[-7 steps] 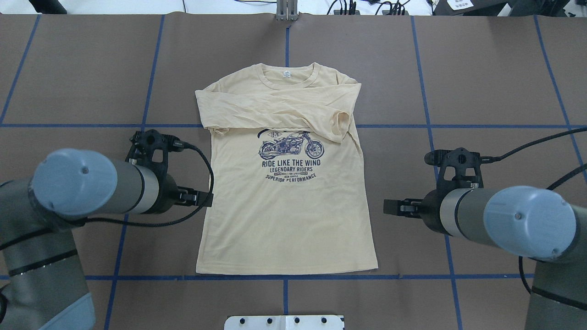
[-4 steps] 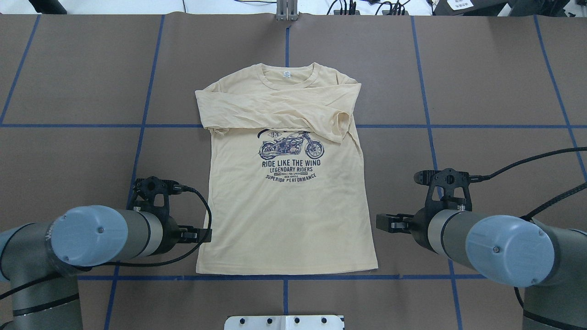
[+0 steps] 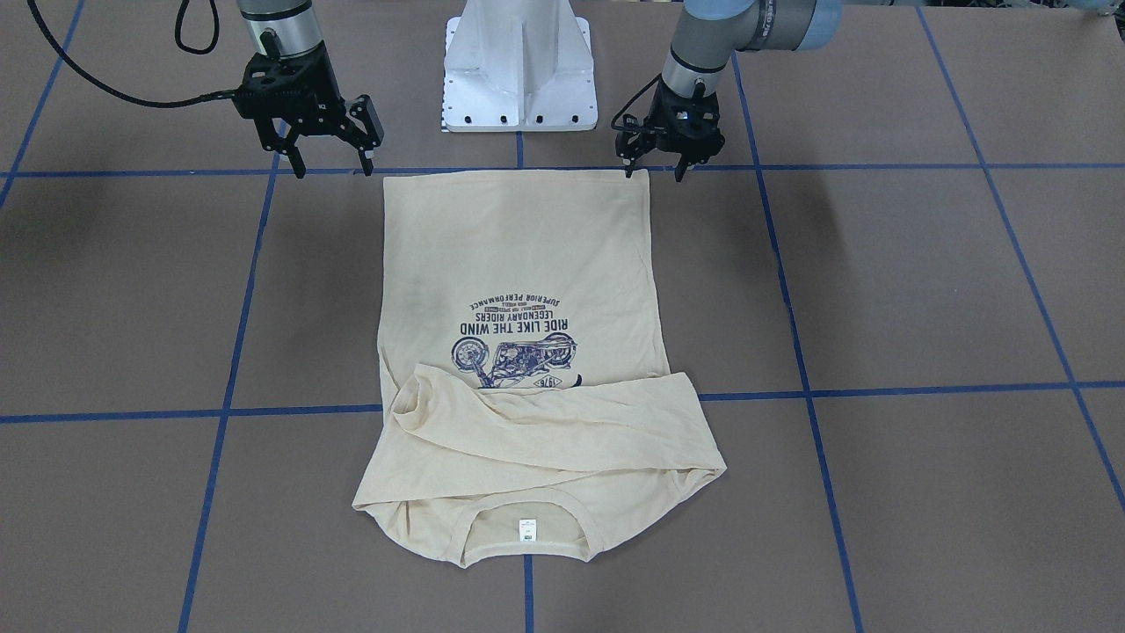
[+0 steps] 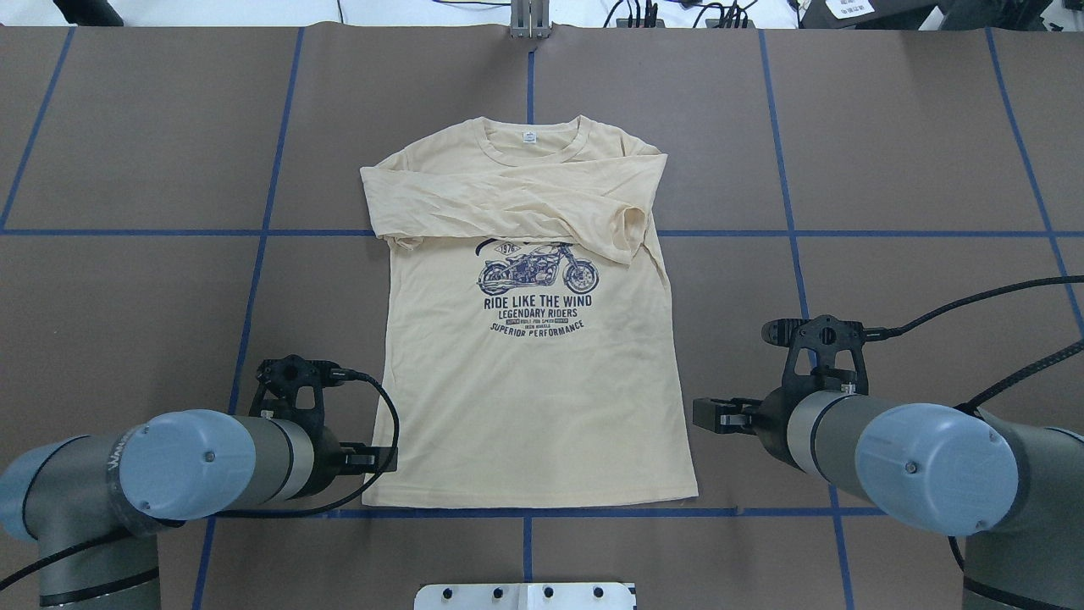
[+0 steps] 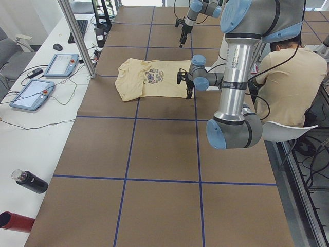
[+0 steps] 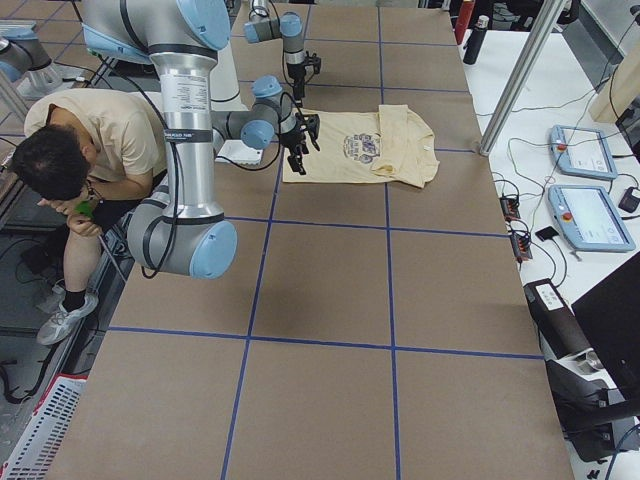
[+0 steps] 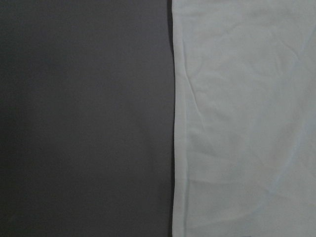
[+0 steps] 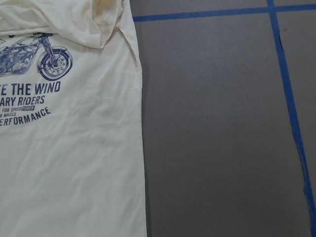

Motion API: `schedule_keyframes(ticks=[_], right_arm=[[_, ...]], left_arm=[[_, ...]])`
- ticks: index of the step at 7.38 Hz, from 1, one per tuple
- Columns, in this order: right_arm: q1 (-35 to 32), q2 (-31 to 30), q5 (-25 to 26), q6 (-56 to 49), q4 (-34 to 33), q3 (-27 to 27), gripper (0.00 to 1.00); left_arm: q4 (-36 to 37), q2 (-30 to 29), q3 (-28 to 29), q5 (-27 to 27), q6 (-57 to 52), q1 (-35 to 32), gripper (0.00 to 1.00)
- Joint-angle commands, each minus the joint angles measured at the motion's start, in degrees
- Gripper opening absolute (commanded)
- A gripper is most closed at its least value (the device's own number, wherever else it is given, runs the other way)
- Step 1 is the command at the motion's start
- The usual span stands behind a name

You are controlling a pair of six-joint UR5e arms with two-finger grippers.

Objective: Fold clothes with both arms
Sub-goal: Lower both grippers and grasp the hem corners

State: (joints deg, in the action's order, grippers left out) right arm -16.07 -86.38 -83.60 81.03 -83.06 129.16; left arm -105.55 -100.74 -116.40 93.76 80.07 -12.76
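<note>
The cream long-sleeved shirt (image 4: 529, 398) lies flat on the brown table, print side up, with both sleeves folded across the chest and the collar (image 4: 531, 135) on the far side. My left gripper (image 4: 378, 459) sits low at the shirt's near-left hem corner; in the front-facing view the left gripper (image 3: 655, 174) stands open with its fingertips straddling that corner. My right gripper (image 4: 707, 415) hangs open just off the shirt's right side edge, and the right gripper (image 3: 332, 171) holds nothing. The wrist views show only the shirt edge (image 7: 247, 123) (image 8: 69, 163) and table.
Blue tape lines grid the table. The white pedestal base (image 3: 518, 66) stands just behind the hem. A person (image 5: 288, 77) sits behind the robot. Teach pendants (image 5: 33, 92) and bottles (image 5: 28, 181) lie on the side bench.
Both arms have drawn back toward the robot along the shirt's sides. The left gripper has travelled from mid-body down to the hem corner; the right gripper stopped a little short of the hem.
</note>
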Motion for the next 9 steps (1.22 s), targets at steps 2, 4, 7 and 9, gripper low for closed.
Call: schedule_keyframes(ticks=[2,4,7,9], right_arm=[[-0.01,-0.01,0.01,0.0,0.0,-0.05,0.99],[0.07,-0.01,0.01,0.0,0.0,-0.13,0.99],[0.07,-0.01,0.01,0.0,0.0,-0.22,0.99],[0.07,0.07,0.01,0.0,0.0,-0.49,0.99]], left_arm=[[0.0,-0.86,1.08,0.02,0.35,1.68,0.74],[0.0,-1.21,1.17,0.02,0.26,1.86,0.64],[0.0,-1.65,2.31,0.02,0.09,2.03,0.6],[0.0,-2.0,3.02,0.11,0.0,2.03,0.59]])
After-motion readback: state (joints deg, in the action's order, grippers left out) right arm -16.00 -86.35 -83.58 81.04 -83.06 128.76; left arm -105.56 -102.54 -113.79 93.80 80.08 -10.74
